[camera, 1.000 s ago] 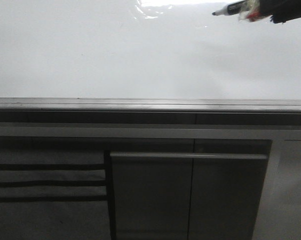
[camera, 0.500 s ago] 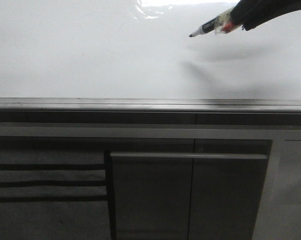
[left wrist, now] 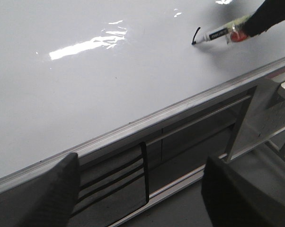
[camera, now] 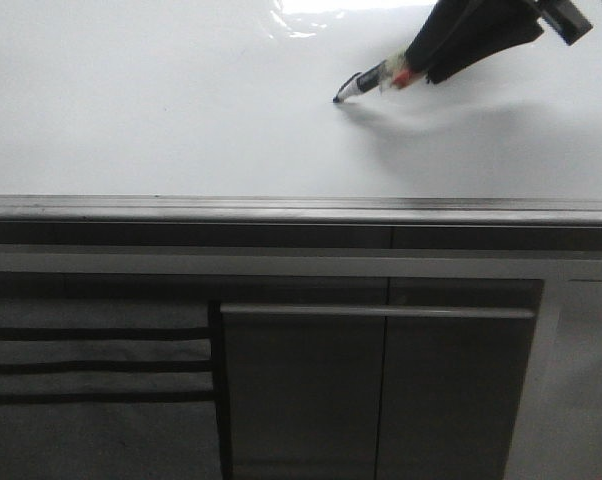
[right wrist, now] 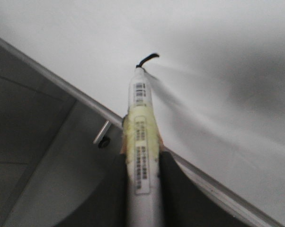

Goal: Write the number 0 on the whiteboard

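Front view: the right gripper [camera: 433, 62] pinches a marker [camera: 373, 80], its tip on the whiteboard [camera: 161, 110] just right of centre. Left wrist view: left gripper [left wrist: 142, 194] spread; a short dark stroke [left wrist: 195, 36] beside the tip. Right wrist view: stroke curls from the tip.

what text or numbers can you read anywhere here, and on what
Nothing is legible.
Marker: printed label with lines of small text and a barcode-like block on its barrel, too blurred to read.
Whiteboard: only a short dark stroke at the marker tip, the start of a mark, not yet a readable number.
Cabinet panels: no lettering visible.
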Available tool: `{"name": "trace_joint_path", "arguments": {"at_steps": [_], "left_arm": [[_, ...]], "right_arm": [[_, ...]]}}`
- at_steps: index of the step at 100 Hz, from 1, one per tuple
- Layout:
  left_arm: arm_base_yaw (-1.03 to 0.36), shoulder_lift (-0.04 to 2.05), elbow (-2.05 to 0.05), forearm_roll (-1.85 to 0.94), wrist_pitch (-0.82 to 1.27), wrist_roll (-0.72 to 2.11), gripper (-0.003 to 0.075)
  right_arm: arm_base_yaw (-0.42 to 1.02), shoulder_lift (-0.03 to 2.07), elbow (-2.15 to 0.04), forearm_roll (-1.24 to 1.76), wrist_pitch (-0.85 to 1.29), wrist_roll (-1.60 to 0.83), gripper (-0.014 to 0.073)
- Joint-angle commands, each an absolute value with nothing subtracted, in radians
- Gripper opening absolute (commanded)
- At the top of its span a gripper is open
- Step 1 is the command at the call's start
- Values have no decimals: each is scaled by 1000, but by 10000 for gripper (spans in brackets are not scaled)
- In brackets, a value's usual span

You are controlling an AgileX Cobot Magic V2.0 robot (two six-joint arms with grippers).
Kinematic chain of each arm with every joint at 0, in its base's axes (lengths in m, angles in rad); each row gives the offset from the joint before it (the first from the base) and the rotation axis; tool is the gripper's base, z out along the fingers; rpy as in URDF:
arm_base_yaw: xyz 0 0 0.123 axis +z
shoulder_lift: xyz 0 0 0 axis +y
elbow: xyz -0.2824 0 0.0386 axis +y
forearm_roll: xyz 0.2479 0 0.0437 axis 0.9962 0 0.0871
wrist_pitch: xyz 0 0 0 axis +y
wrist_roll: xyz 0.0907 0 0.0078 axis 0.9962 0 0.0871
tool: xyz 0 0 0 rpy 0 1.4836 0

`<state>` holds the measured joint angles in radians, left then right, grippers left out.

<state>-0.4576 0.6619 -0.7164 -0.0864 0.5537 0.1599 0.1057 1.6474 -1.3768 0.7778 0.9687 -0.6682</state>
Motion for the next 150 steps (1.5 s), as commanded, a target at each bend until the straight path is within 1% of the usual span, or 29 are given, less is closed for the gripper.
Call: {"name": "trace_joint_path", "arguments": {"at_steps": [1,14,58,79,93,102,119,127,141,150], "left_arm": [[-456,663,-744,-100,475,150,494],[-456,663,-744,-100,475,150,494],[-456,663,-744,-100,477,150,494],[-456,663,-744,-100,475,150,494],[-456,663,-744,-100,475,150,494],[-458,663,-744,-100,475,157,494],[-458,683,-756,-159,511,273,494],[-458,706,-781,-257,581,431,494],[-458,763,-821,-443,721,664,494],[-458,804,-840,-554,803,799,494]], "right_arm": [[102,1632,-1413,730,989,-640,-15],[88,1628,-1426,633,1014,-576,-15],[83,1606,-1587,651,1041,-567,-15],[83,1608,-1597,656,1054,-567,-15],[83,1601,-1597,676,1114,-567,-15],[83,1562,-1597,722,1120,-618,-15],[96,1439,-1558,801,1177,-740,-15],[121,1385,-1494,801,1213,-814,-15],[199,1312,-1367,809,1246,-919,-15],[276,1286,-1295,809,1247,-974,-15]]}}
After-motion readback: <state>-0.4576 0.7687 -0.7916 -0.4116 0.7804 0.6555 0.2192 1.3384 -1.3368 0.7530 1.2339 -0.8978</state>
